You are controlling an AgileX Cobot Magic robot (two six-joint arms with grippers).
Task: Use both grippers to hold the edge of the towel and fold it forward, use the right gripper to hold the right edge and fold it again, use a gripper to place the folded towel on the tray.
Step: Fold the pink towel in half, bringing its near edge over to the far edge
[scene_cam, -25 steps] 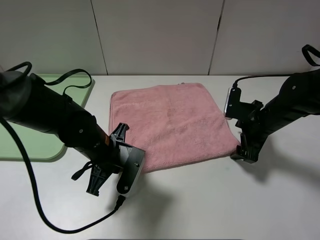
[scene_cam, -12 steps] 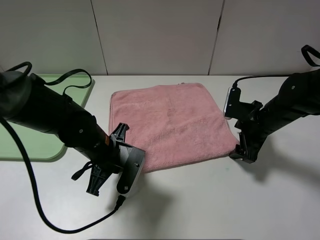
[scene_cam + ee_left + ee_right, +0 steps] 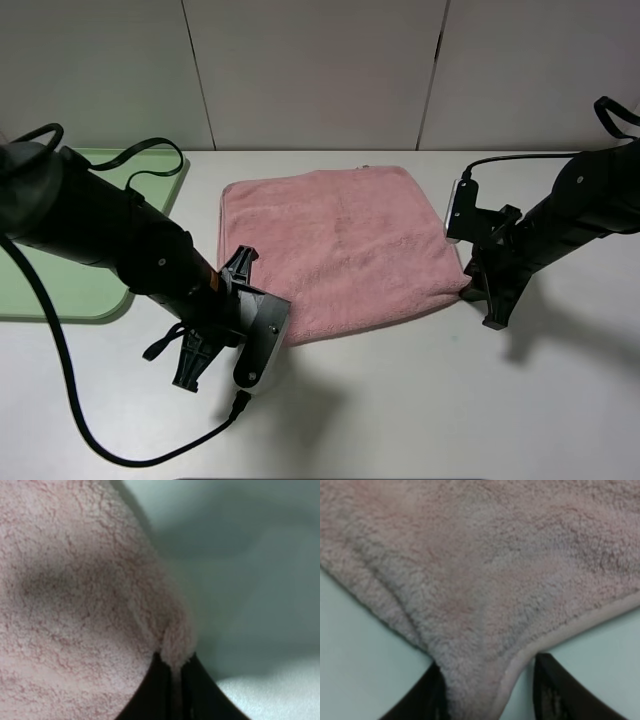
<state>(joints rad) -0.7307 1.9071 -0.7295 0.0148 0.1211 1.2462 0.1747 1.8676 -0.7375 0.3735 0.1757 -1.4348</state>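
Observation:
The pink towel (image 3: 340, 240) lies spread flat in the middle of the table. Its near edge (image 3: 380, 318) runs between the two grippers. At the near left corner my left gripper (image 3: 280, 335) is shut on the cloth. The left wrist view shows its black fingertips (image 3: 172, 667) pinching a fold of the towel (image 3: 75, 580). My right gripper (image 3: 472, 292) sits at the near right corner. In the right wrist view that corner of the towel (image 3: 495, 555) lies between the part-open fingers (image 3: 555, 692), with a sliver of table beside the hem. The light green tray (image 3: 100, 315) lies far left, partly behind the left arm.
Black cables (image 3: 90, 430) trail from both arms, one looping over the table in front of the left arm. A pale wall (image 3: 320, 70) stands close behind the table's far edge.
The right gripper's jaws have narrowed around the towel's near right corner, and that arm has shifted slightly back. The left arm and the towel have stayed still.

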